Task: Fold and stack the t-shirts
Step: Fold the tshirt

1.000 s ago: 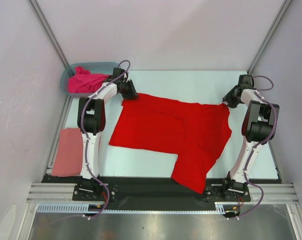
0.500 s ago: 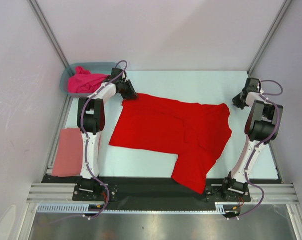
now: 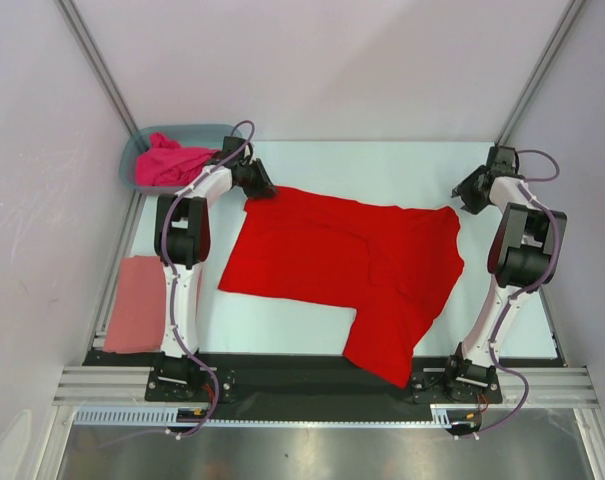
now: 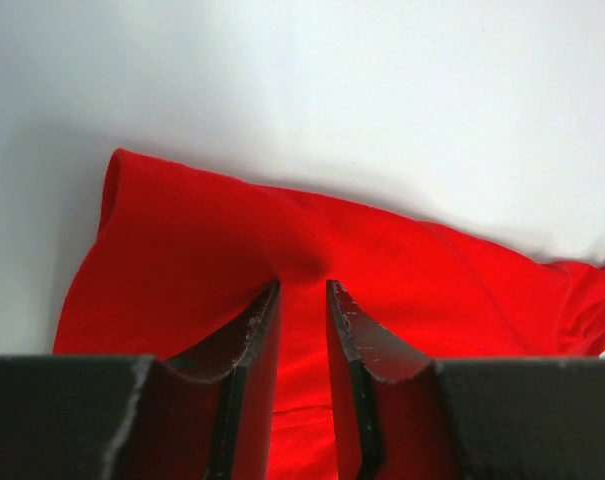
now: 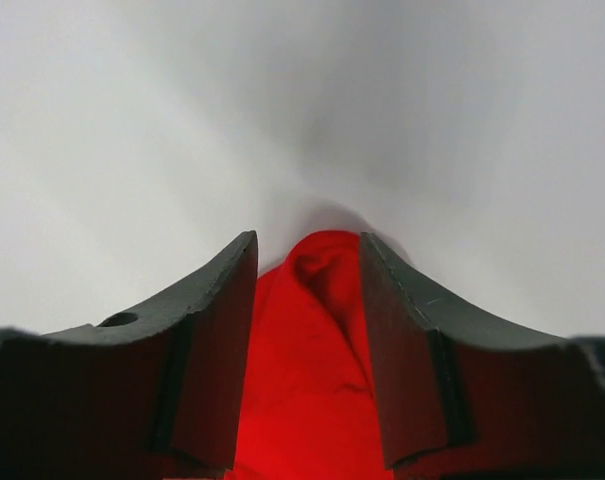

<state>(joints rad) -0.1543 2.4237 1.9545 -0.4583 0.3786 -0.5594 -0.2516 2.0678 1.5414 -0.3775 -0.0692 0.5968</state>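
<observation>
The bright red t-shirt lies spread on the white table, its lower right part hanging towards the near edge. My left gripper sits at its far left corner, and the left wrist view shows it slightly open over the red cloth. My right gripper is at the far right corner. In the right wrist view its jaws stand open with the red corner bunched between them, not clamped. The salmon-pink t-shirt lies folded at the near left. The magenta t-shirt is crumpled in the tub.
The blue-grey plastic tub stands at the far left corner, just behind my left arm. The white table is bordered by enclosure walls and metal posts. A black strip runs along the near edge by the arm bases.
My right gripper let go of the shirt's far right corner, swung out to the right, then came back over the corner with jaws open. The left arm has not moved.
</observation>
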